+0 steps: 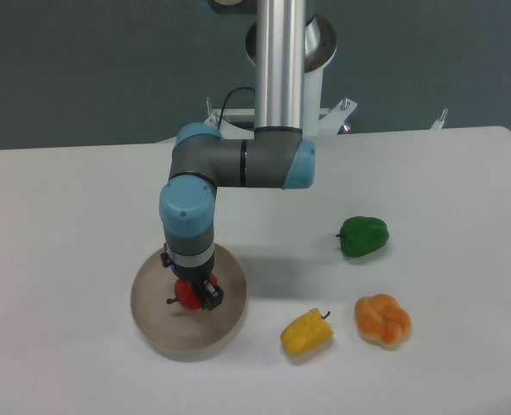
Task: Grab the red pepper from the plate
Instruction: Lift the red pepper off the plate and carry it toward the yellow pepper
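Note:
The red pepper (186, 296) is small and glossy, with a short dark stem pointing left. It sits over the middle of the round beige-tan plate (156, 320) at the front left of the table. My gripper (194, 294) points straight down over the plate, its dark fingers (210, 296) closed around the pepper. The arm's wrist hides the pepper's upper part. I cannot tell whether the pepper touches the plate.
A yellow pepper (306, 333) lies right of the plate. An orange pepper (382, 320) lies further right. A green pepper (363, 235) sits at mid right. The arm's base column (281, 60) stands at the back centre.

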